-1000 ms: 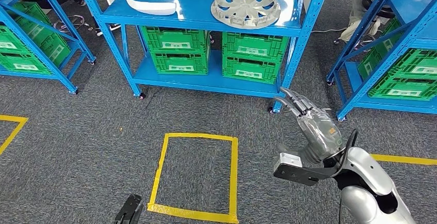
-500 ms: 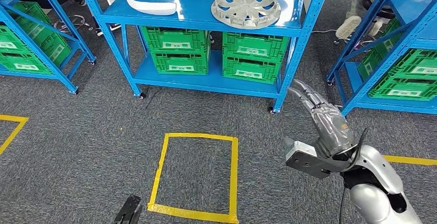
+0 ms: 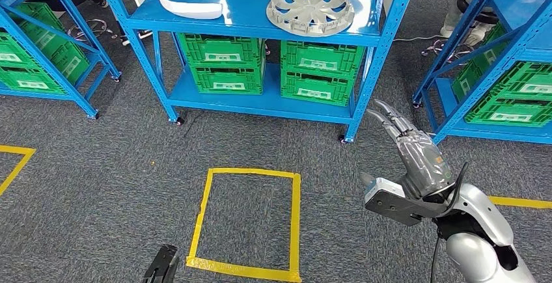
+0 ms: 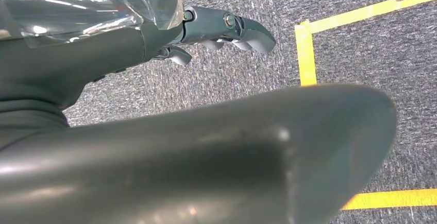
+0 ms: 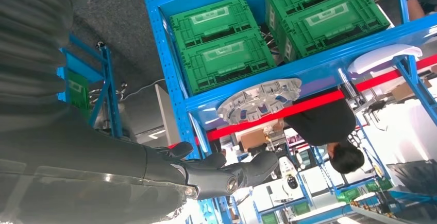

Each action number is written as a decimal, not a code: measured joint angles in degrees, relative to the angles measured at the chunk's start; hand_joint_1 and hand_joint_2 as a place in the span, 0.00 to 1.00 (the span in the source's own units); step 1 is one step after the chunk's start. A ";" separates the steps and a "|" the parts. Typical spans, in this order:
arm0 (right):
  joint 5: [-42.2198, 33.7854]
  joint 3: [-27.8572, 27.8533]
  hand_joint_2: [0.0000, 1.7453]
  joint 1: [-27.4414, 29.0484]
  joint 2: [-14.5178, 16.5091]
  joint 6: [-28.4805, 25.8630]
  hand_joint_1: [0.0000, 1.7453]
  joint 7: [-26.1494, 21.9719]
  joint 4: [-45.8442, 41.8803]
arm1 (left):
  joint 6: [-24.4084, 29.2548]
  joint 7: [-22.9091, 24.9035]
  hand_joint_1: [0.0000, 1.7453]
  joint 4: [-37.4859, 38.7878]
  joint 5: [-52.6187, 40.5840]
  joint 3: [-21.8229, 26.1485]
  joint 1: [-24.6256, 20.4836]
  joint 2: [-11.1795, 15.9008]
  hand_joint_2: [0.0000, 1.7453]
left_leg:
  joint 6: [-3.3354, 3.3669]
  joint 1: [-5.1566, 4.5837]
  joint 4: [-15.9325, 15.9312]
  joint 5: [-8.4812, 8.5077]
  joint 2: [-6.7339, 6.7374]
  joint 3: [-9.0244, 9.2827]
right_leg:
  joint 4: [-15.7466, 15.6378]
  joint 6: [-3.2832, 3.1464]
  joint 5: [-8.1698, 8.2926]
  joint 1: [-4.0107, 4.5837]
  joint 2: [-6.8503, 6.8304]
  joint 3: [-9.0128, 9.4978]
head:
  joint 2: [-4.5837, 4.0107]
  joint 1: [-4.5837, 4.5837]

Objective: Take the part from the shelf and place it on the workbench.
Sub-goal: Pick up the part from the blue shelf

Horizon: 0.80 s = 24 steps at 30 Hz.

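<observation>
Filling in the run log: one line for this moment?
right hand: raised, empty | left hand: low, empty | hubcap: on shelf | phase: pre-grasp

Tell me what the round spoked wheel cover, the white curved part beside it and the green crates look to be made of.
Round silver-grey spoked wheel cover: likely moulded plastic with matt metallic paint, judging by its thin ribs and dull sheen. White curved shell part: smooth, probably painted plastic; could be otherwise. Green lattice-walled crates: moulded plastic, uniform colour, ribbed walls.
</observation>
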 joint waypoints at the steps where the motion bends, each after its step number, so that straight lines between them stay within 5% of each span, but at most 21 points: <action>1: 0.00 -0.01 1.00 0.00 0.00 0.00 0.00 0.00 -0.02 | 0.00 0.00 0.00 0.00 0.00 0.01 0.00 -0.01 0.00 | 0.00 0.00 0.00 0.00 0.00 0.00 | 0.00 0.00 0.00 0.00 0.00 0.00 | 0.00 0.00; 24: 0.02 -1.01 1.00 1.10 -0.42 0.79 0.00 1.09 -1.20 | -0.87 0.07 0.00 -0.02 -1.03 0.31 -0.17 -0.03 0.00 | 0.00 0.00 -0.01 0.00 0.00 -0.02 | 0.00 0.00 0.00 0.00 0.00 0.00 | 0.00 0.00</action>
